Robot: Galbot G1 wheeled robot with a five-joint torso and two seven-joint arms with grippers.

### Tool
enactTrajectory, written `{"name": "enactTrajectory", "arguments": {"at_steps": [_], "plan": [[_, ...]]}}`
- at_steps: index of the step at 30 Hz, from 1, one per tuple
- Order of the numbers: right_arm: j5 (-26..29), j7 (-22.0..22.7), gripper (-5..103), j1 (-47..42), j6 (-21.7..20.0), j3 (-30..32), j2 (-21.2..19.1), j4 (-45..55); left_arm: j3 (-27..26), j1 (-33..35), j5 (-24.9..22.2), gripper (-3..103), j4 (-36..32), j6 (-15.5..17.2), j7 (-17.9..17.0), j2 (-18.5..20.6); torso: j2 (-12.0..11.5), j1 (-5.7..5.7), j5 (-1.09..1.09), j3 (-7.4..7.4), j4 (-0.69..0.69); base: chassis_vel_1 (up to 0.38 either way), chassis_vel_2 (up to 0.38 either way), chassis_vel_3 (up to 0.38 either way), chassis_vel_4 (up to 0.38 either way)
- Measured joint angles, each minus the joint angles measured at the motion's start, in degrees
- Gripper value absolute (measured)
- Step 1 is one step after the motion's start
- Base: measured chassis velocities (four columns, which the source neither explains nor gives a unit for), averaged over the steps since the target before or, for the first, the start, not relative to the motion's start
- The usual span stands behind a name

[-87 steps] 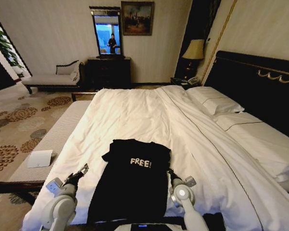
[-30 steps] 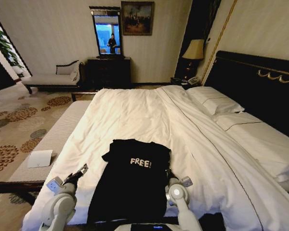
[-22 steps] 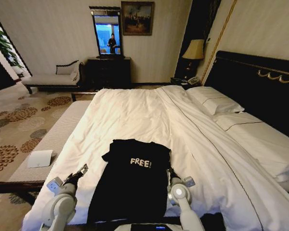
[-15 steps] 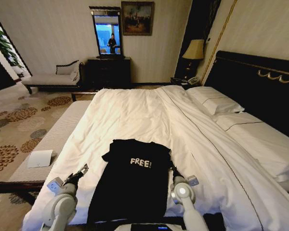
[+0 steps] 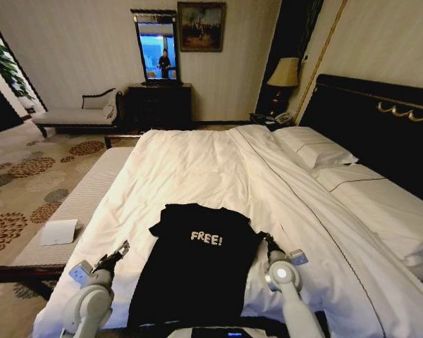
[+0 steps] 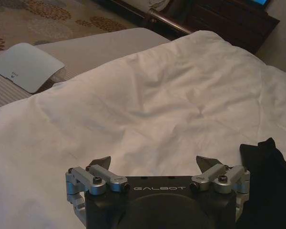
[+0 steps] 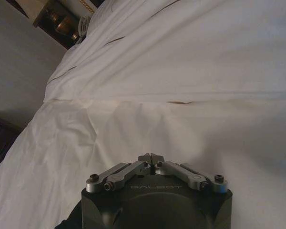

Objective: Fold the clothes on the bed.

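The right gripper (image 5: 267,241), lower right of centre, pinches the T-shirt (image 5: 197,267) sleeve; the left gripper (image 6: 154,163) hovers spread.

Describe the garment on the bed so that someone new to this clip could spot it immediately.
Start at the big white bed with the dark headboard. Near its foot, between the left claw and right claw, lies a black T-shirt. It is the only dark item on the white bedding, with white "FREE!" lettering.

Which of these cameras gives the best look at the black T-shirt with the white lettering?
The head view: the black short-sleeved T-shirt lies flat on the white bed, lettering readable. The left wrist view catches just a dark edge; the right wrist view a dark scrap by the gripper body.
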Motion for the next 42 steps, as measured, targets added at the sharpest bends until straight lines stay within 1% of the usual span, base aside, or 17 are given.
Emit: {"name": "enactTrajectory", "arguments": {"at_steps": [8,9,11,15,17,20,21,23,24,25,26,30,32,35,37,39,42], "plan": [[-0.6,-0.3,0,-2.0,0.0,0.2,0.3,0.3,0.3,0.4,0.7,100,-0.2,-0.3,0.2,-0.8,0.0,0.0,-0.01,0.0,0.0,0.0,0.0,0.0,0.0],[-0.8,-0.2,-2,-2.3,-0.1,0.1,0.3,0.1,0.4,0.3,0.8,100,-0.2,-0.3,0.2,-0.9,0.0,0.0,-0.01,0.0,0.0,0.0,0.0,0.0,0.0],[-1.0,-0.1,-2,-2.7,-0.1,0.0,0.4,0.0,0.5,0.3,0.9,100,-0.1,-0.3,0.2,-0.9,0.0,0.0,-0.01,0.0,0.0,0.0,0.0,0.0,0.0],[-2.2,0.5,18,-4.0,-0.1,-0.1,1.0,-0.2,0.6,0.0,1.1,100,0.3,-0.3,0.2,-0.9,0.0,0.0,-0.01,0.0,0.0,0.0,0.0,0.0,0.0],[-2.5,0.8,18,-4.2,-0.1,0.0,1.2,0.0,0.6,-0.1,1.1,100,0.3,-0.3,0.2,-0.9,0.0,0.0,-0.01,0.0,0.0,0.0,0.0,0.0,0.0],[-2.5,1.3,34,-4.1,0.2,0.9,1.4,0.9,0.5,-0.1,1.1,100,0.5,-0.3,0.2,-0.8,0.0,0.0,-0.01,0.0,-0.01,0.0,0.0,0.0,0.0],[-2.5,1.3,34,-4.1,0.2,0.9,1.4,0.9,0.5,-0.1,1.1,100,0.5,-0.3,0.2,-0.8,0.0,0.0,-0.01,0.0,-0.01,0.0,0.0,0.0,0.0],[-1.9,1.3,45,-3.5,0.4,1.2,0.8,1.1,0.4,0.1,1.2,100,0.6,-0.3,0.2,-0.8,0.0,0.0,-0.01,-0.01,0.0,0.0,0.0,0.0,0.0],[-1.8,1.3,45,-3.4,0.5,1.2,0.6,1.5,0.3,0.2,1.2,100,0.6,-0.3,0.2,-0.8,0.0,0.0,0.0,0.0,0.0,0.0,0.0,0.0,0.0],[-1.5,1.3,51,-3.4,0.5,1.0,0.5,2.2,0.3,0.3,1.3,100,0.6,-0.3,0.2,-0.8,0.0,0.0,0.0,0.0,0.0,0.0,0.0,0.0,0.0],[-1.5,1.3,51,-3.4,0.5,1.0,0.5,2.2,0.3,0.3,1.3,100,0.6,-0.3,0.2,-0.8,0.0,0.0,0.0,0.0,0.0,0.0,0.0,0.0,0.0],[0.7,1.3,73,-5.7,-0.4,-2.2,0.6,8.5,0.2,0.4,1.4,100,0.4,-0.3,0.2,-0.8,0.0,0.0,-0.01,0.0,0.0,0.0,0.0,0.0,0.0],[1.0,1.3,73,-6.2,-0.5,-3.1,0.8,9.4,0.2,0.4,1.5,100,0.4,-0.3,0.1,-0.8,0.0,0.0,-0.02,0.0,0.0,0.0,0.0,0.0,0.0],[0.3,1.4,89,-8.0,-1.0,-7.1,1.7,10.6,0.4,0.6,1.9,100,0.4,-0.3,0.1,-1.3,0.0,-0.01,-0.02,-0.01,0.0,0.0,0.0,0.0,0.0],[-0.5,1.4,89,-8.3,-1.0,-8.1,2.0,10.0,0.4,0.6,2.0,100,0.3,-0.3,0.1,-1.5,0.0,-0.01,-0.02,-0.01,0.0,0.0,0.0,0.0,0.0],[-2.1,1.4,97,-8.6,-0.9,-9.7,2.6,8.1,0.5,0.7,2.1,100,0.3,-0.3,0.1,-1.7,0.0,-0.01,-0.01,0.0,0.0,0.0,0.0,0.0,0.0],[-2.7,1.3,100,-8.2,-0.7,-10.6,3.0,6.2,0.4,0.8,2.2,100,0.3,-0.4,0.1,-1.7,0.0,-0.01,-0.01,0.0,0.0,0.0,0.0,0.0,0.0]]}}
